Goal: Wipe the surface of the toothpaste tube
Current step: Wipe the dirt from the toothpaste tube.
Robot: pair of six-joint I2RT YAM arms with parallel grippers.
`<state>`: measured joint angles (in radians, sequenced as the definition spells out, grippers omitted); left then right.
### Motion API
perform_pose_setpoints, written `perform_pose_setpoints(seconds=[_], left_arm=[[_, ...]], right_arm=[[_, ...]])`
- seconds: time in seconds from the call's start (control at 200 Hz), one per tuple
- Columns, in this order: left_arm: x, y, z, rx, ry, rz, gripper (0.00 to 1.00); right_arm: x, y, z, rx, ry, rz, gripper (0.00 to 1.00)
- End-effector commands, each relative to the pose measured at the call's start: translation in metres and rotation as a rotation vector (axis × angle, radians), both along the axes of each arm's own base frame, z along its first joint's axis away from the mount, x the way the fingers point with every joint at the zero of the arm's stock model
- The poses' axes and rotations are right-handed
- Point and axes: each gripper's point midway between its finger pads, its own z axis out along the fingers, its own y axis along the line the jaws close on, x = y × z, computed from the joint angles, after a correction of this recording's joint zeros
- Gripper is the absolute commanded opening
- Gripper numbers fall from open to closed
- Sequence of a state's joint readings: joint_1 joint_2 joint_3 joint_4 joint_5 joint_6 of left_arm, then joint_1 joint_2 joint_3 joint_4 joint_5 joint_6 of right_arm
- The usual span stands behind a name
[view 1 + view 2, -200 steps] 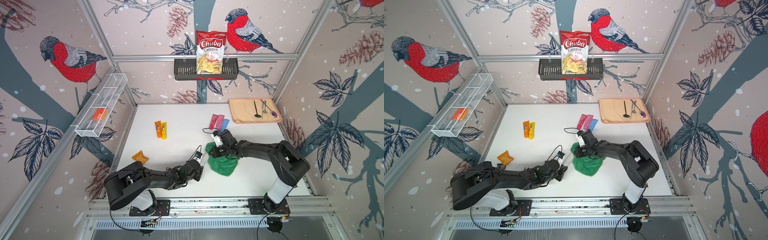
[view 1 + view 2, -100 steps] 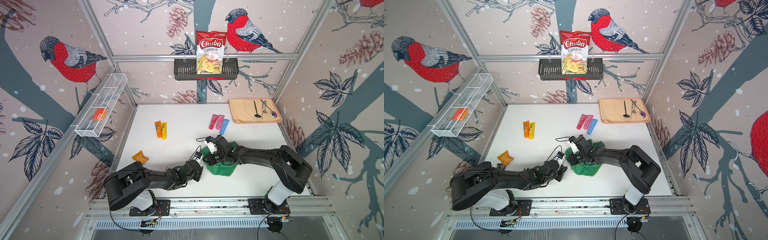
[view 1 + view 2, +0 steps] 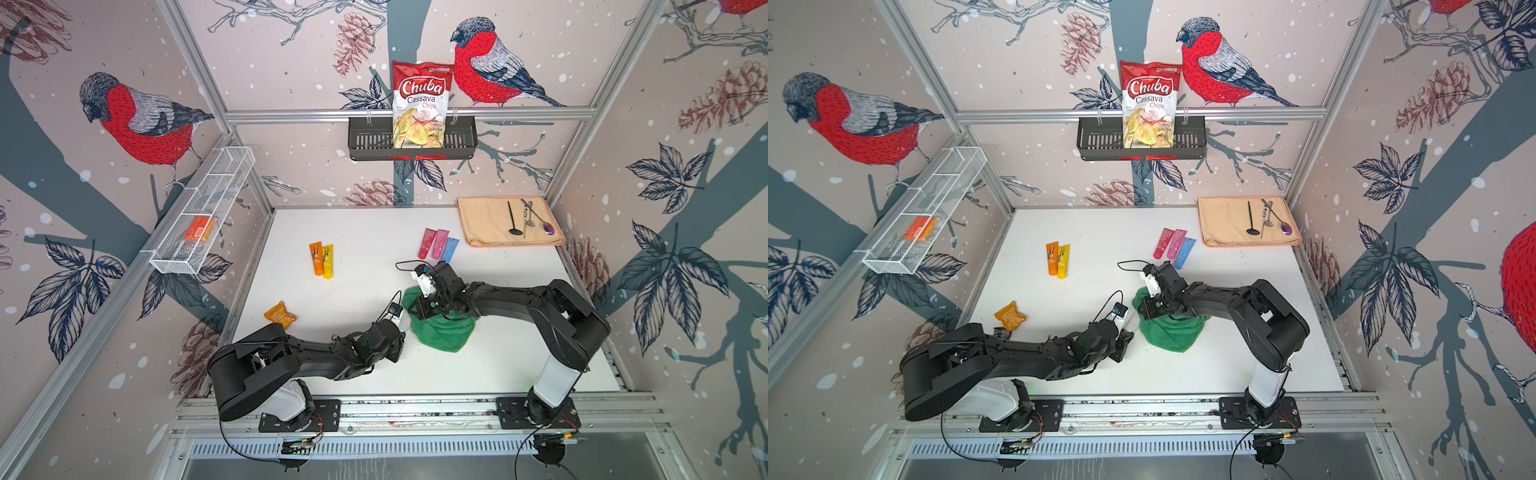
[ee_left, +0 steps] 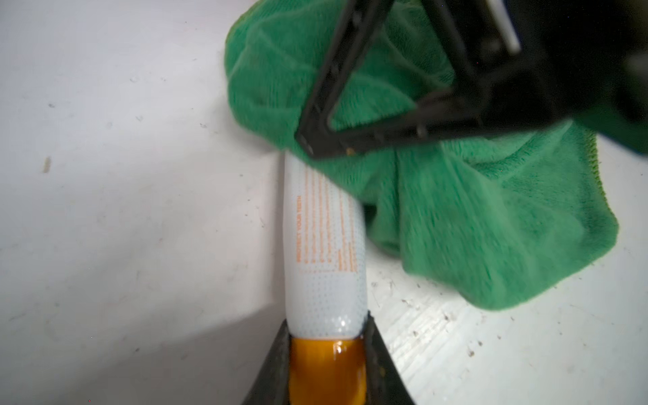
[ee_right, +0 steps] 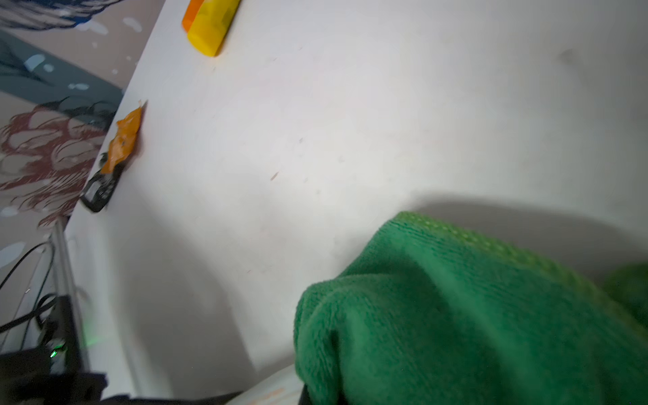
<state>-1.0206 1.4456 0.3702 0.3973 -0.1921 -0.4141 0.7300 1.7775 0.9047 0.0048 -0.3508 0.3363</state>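
Observation:
In the left wrist view, my left gripper (image 4: 328, 328) is shut on the toothpaste tube (image 4: 324, 245), at the edge of its orange cap. The tube is white with orange print. Its far end lies under the green cloth (image 4: 456, 210). My right gripper (image 3: 419, 309) is shut on that cloth (image 3: 442, 332) and presses it onto the tube; one of its black fingers (image 4: 333, 105) lies across the cloth. In both top views the left gripper (image 3: 1125, 336) sits just left of the cloth (image 3: 1169, 332), and the tube is mostly hidden. The right wrist view shows cloth (image 5: 456, 315) covering its jaws.
An orange and a yellow tube (image 3: 322, 259) lie at mid left. Pink and blue tubes (image 3: 438, 245) lie behind the right gripper. An orange packet (image 3: 280, 313) is near the left edge. A beige mat (image 3: 482, 224) with utensils is at back right. A chips bag (image 3: 417, 104) stands in the wall basket.
My right gripper has dragged the green cloth leftward and nearer, toward the left gripper, along the tube. The left arm has stayed still with the tube.

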Motion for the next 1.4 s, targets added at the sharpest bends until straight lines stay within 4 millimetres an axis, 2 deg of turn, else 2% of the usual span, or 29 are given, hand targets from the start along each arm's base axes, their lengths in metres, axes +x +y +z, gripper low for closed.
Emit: perform_pose_setpoints(seconds=[0.0, 0.085, 0.175, 0.26, 0.365, 0.475, 0.59, 0.68, 0.81, 0.981, 1.231, 1.396], left_arm=[[-0.005, -0.003, -0.001, -0.004, 0.008, -0.032, 0.08], [-0.004, -0.003, 0.000, -0.008, 0.007, -0.031, 0.08], [-0.005, -0.002, 0.000, -0.006, 0.007, -0.031, 0.08], [-0.005, -0.002, -0.001, -0.006, 0.008, -0.031, 0.07], [-0.004, -0.002, -0.001, -0.005, 0.006, -0.031, 0.07], [-0.004, -0.002, 0.000, -0.006, 0.003, -0.029, 0.07], [-0.004, -0.002, 0.000, -0.006, 0.000, -0.028, 0.07], [-0.003, -0.003, 0.001, -0.006, -0.001, -0.028, 0.07], [-0.003, -0.001, 0.002, -0.004, -0.004, -0.024, 0.07], [-0.003, 0.000, 0.003, -0.008, -0.005, -0.019, 0.07], [-0.002, -0.001, 0.003, -0.006, -0.007, -0.022, 0.06], [-0.001, -0.001, 0.005, -0.011, -0.016, -0.016, 0.06]], right_arm=[[0.022, -0.073, -0.037, -0.343, -0.037, -0.192, 0.00], [0.027, -0.074, -0.036, -0.361, -0.046, -0.203, 0.00], [0.019, -0.055, -0.029, -0.310, -0.046, -0.149, 0.00], [-0.001, -0.029, -0.021, -0.248, -0.046, -0.054, 0.00], [-0.034, 0.005, -0.006, -0.142, -0.022, 0.083, 0.00], [-0.061, 0.020, 0.009, -0.060, -0.002, 0.164, 0.00], [-0.082, 0.026, 0.019, -0.019, 0.000, 0.224, 0.00], [-0.078, 0.017, 0.010, -0.076, -0.012, 0.200, 0.00], [-0.063, -0.005, -0.020, -0.197, 0.007, 0.130, 0.00], [-0.031, -0.045, -0.042, -0.339, -0.004, -0.021, 0.00], [0.001, -0.086, -0.047, -0.454, -0.051, -0.186, 0.00], [-0.002, -0.076, -0.041, -0.438, -0.070, -0.173, 0.00]])
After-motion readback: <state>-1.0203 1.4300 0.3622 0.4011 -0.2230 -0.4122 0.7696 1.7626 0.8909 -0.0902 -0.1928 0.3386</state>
